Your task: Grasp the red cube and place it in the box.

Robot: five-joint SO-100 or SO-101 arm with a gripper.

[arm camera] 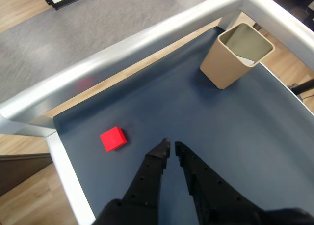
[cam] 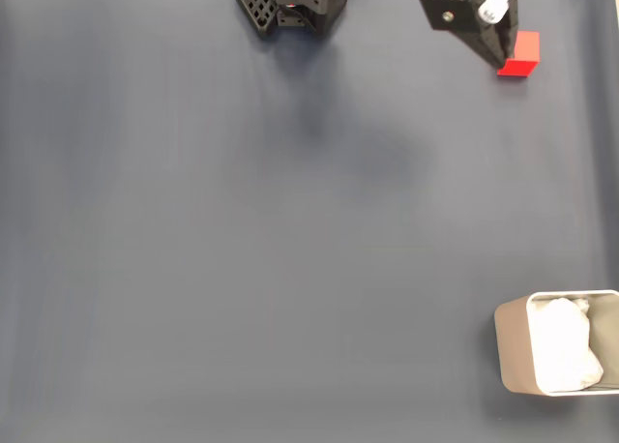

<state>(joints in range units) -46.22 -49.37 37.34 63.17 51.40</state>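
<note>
In the wrist view the black gripper reaches up from the bottom centre of the frame, its two fingers drawn nearly together with only a thin slit between the tips and nothing held between them. The red cube lies on the dark blue-grey mat to the left of the fingertips, near them but apart, close to the mat's lower left corner where the aluminium frame turns. The beige box stands in the upper right of that view, well apart from the cube, its open top facing up.

In the fixed view the gripper hangs at the upper right edge, overlapping the cube just beside it. The box sits at the lower right, white paper inside it
</note>
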